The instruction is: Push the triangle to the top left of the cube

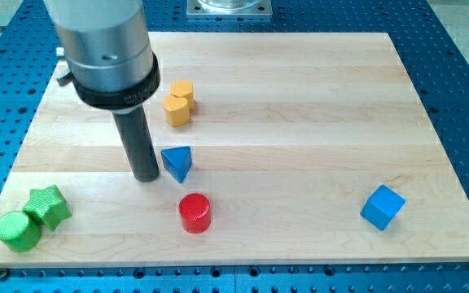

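The blue triangle (pixel 177 162) lies left of the board's middle, just above the red cylinder (pixel 195 212). The blue cube (pixel 382 207) sits at the view's lower right, far from the triangle. My tip (pixel 146 177) rests on the board right beside the triangle's left side, touching or nearly touching it. The arm's grey body (pixel 108 49) fills the view's upper left and hides the board's top left corner.
A yellow block (pixel 179 102) stands above the triangle. A green star (pixel 48 206) and a green cylinder (pixel 17 230) sit together at the lower left. The wooden board (pixel 300 122) lies on a blue perforated table.
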`<action>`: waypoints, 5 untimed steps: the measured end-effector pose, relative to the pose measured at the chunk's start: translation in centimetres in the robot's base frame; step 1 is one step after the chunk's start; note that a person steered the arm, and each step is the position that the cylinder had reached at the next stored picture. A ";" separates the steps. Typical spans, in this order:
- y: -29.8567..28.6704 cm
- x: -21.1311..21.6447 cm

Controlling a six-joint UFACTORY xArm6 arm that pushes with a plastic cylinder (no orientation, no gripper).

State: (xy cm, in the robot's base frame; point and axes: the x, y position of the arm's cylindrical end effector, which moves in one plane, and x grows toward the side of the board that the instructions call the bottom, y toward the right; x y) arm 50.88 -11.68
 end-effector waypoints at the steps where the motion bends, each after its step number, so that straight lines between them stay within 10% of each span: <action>1: 0.9 -0.6; 3: 17.7 1.9; 5: 17.9 -2.5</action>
